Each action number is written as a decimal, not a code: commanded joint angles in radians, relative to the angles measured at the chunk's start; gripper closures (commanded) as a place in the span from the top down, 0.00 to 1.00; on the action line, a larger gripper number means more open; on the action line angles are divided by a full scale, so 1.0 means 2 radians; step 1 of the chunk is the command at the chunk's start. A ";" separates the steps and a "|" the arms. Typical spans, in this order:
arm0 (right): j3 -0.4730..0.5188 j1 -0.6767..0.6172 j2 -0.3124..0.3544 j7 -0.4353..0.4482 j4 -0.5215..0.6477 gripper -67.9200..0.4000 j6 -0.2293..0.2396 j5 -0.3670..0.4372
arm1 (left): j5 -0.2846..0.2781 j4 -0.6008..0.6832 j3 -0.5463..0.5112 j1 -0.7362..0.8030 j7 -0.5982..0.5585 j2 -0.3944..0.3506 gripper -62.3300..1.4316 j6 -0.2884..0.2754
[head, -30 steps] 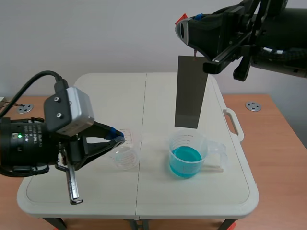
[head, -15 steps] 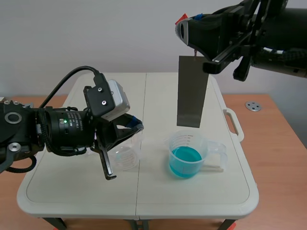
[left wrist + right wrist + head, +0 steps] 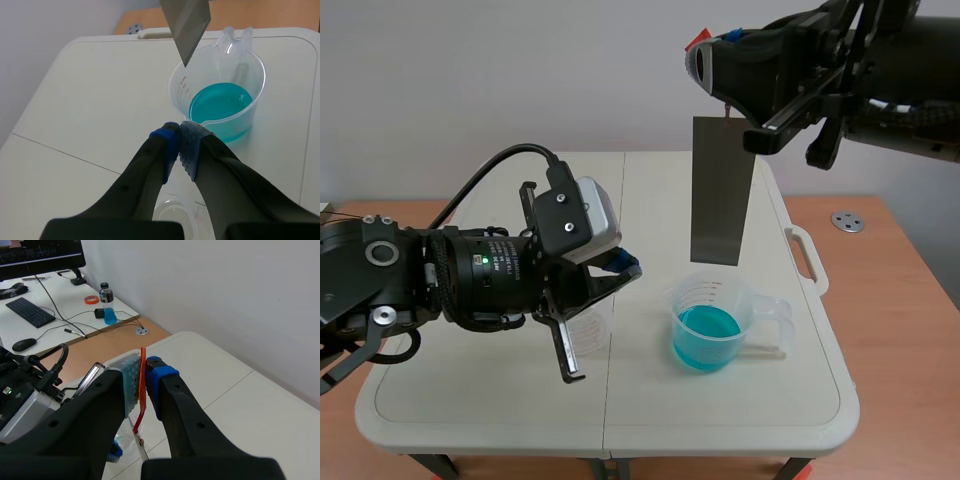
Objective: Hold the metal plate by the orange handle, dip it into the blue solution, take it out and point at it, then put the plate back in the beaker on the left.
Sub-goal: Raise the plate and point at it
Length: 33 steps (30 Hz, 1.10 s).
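Above the beaker of blue solution [image 3: 710, 322], the metal plate [image 3: 722, 190] is hung upright, clear of the liquid, its orange handle [image 3: 143, 356] clamped by the right gripper [image 3: 144, 375]. The left gripper [image 3: 179, 132] is pressed together on nothing, near that beaker.

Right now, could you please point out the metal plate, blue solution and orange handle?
metal plate [image 3: 722, 190], scene view, its flat face.
blue solution [image 3: 220, 102], left wrist view, liquid surface.
orange handle [image 3: 142, 390], right wrist view, strip's middle.

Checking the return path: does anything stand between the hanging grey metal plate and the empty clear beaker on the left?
Yes. The left gripper, shut, hangs over the empty clear beaker, between it and the grey metal plate held up by the right gripper.
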 commanded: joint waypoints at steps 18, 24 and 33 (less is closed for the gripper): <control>0.001 0.005 0.004 0.009 0.009 0.02 0.006 0.007 | -0.131 0.035 -0.082 0.039 -0.039 -0.102 0.07 0.002; 0.001 0.005 0.004 0.009 0.009 0.02 0.006 0.007 | -0.220 0.052 -0.200 0.138 -0.076 -0.200 0.07 0.016; 0.001 0.005 0.004 0.009 0.009 0.02 0.006 0.007 | -0.264 0.050 -0.400 0.377 -0.084 -0.259 0.07 0.124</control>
